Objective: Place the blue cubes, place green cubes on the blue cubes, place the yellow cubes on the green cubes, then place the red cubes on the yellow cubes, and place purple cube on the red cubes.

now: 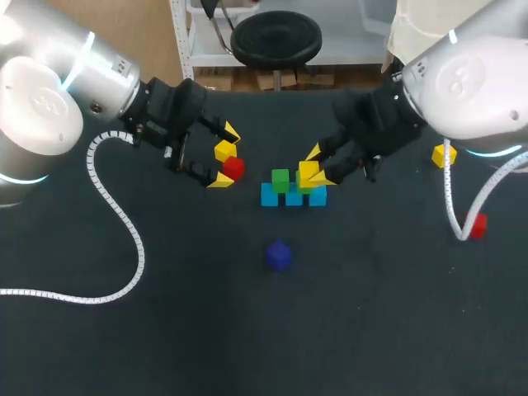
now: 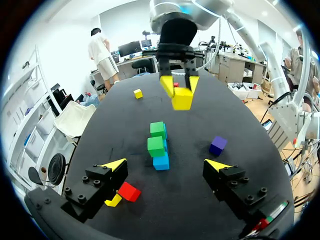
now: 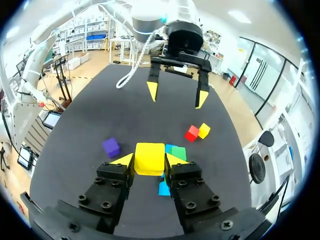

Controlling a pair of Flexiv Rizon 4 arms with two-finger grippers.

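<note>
A yellow cube (image 1: 308,171) is gripped in the right jaws, just over 2 green cubes (image 1: 280,180) that sit on a row of 3 blue cubes (image 1: 270,196). The left jaws stand wide open beside another yellow cube (image 1: 224,151) and a red cube (image 1: 234,168). The purple cube (image 1: 279,254) lies apart on the worktop (image 1: 165,346).

No readable text.
No lettering, number, label or sign can be made out on anything in the three views.
</note>
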